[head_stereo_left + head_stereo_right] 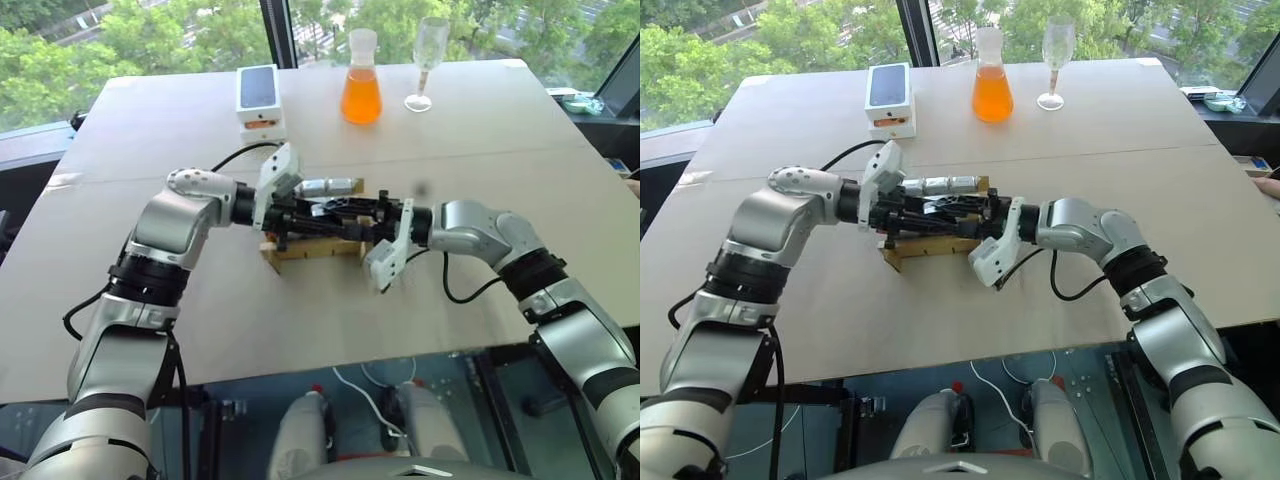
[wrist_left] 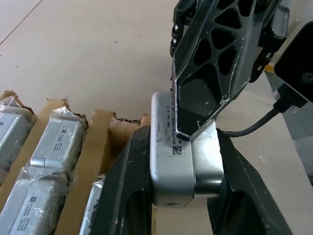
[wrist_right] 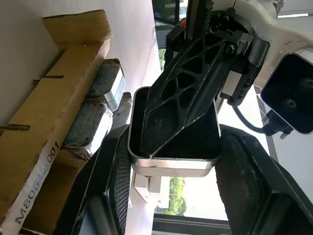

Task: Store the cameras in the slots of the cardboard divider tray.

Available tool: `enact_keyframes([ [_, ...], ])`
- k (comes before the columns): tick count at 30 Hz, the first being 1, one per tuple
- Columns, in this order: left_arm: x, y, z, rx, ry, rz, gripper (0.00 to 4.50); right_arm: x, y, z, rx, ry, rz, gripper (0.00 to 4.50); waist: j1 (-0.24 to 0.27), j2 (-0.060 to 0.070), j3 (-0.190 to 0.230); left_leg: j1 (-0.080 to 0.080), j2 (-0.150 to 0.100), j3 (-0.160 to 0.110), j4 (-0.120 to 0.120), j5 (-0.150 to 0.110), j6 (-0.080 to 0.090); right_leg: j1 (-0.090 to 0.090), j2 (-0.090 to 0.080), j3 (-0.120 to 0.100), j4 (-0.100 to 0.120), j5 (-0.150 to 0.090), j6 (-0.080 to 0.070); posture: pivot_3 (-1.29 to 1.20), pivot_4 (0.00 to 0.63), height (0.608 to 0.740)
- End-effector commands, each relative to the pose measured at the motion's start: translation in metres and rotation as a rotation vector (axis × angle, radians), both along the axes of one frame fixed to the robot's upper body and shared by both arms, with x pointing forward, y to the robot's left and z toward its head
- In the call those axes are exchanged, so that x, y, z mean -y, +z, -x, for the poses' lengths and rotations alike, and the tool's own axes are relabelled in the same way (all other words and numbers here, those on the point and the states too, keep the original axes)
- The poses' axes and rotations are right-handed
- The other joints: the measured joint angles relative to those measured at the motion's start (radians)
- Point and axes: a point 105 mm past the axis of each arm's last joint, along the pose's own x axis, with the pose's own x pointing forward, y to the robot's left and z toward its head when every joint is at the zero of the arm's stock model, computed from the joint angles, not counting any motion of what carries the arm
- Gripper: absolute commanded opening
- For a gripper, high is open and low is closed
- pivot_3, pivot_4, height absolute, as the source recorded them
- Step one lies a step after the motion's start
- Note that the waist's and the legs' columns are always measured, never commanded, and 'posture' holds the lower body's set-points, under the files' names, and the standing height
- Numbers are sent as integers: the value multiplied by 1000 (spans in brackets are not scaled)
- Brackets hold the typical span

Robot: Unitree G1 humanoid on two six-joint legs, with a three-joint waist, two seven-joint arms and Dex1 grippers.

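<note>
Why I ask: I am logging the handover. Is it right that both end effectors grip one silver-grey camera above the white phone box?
Not quite. The left end effector and right end effector grip one silver-grey camera above the tan cardboard divider tray, as the left eye view shows.

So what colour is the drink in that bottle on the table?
Bright orange. The flask shows it best in the right eye view, beside the empty wine glass.
</note>
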Motion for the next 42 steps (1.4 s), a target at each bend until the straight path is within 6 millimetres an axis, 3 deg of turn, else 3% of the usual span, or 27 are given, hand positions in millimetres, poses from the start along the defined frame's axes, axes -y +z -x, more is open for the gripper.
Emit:
enact_keyframes([
  [1, 5, 17, 1, 42, -50, -2, 796, -1, 10, 2, 35, 15, 0, 3184, 0, 0, 0, 0, 0, 0, 0, 0, 0, 0, 0, 0, 0, 0, 0, 0, 150, 740],
  [4, 5, 20, -4, 61, -51, -8, 796, 4, 11, 0, -22, -6, -48, 4443, 0, 0, 0, 0, 0, 0, 0, 0, 0, 0, 0, 0, 0, 0, 0, 0, 150, 740],
  [9, 3, 23, -21, 96, -30, 13, 796, 26, 8, -7, -231, -94, -187, 4500, 4, 0, 0, 0, 0, 0, 1, 0, 0, 0, 0, 0, 0, 0, 0, 0, 150, 740],
  [13, 17, 26, -31, 155, -67, 107, 796, 60, -10, -5, -588, -202, -349, 4500, 10, 0, 0, -1, -1, -1, 3, 0, 0, 1, 0, -1, 0, 0, 0, 0, 150, 740],
  [15, 20, 21, -35, 153, -72, 134, 796, 72, -22, 4, -839, -226, -421, 4500, 11, -1, 0, -3, -1, -2, 5, 0, 1, 1, 0, -3, 0, 0, 0, 0, 150, 740],
  [18, 20, 5, -39, 168, -93, 89, 796, 83, -17, 19, -1110, -208, -608, 4500, 2, -1, 0, -3, 0, -2, 7, -1, 1, 1, 0, -3, 1, 0, 0, 0, 150, 740],
  [21, 20, -6, -45, 167, -86, 57, 796, 95, -19, 33, -1257, -213, -713, 4500, 1, -1, 0, -1, 0, -2, 7, -1, 1, 1, 0, -2, 4, 0, 0, 0, 150, 740],
  [25, 20, -15, -51, 166, -83, 10, 796, 108, -38, 56, -1356, -261, -753, 4500, 9, -2, 0, -1, 0, -6, 8, -1, 2, 2, 5, -5, 5, -2, 4, 0, 150, 740],
  [28, 20, -19, -53, 163, -93, -25, 796, 112, -44, 59, -1360, -306, -774, 4500, 7, -2, 1, -2, 0, -6, 10, -2, 3, 2, 6, -5, 5, -3, 5, 0, 150, 740],
  [42, 22, -30, -51, 155, -130, -84, 796, 116, -33, 56, -1335, -284, -865, 4500, 6, -3, 1, -4, -1, -8, 10, -2, 3, 1, 7, -6, 4, -3, 5, 0, 150, 740],
])
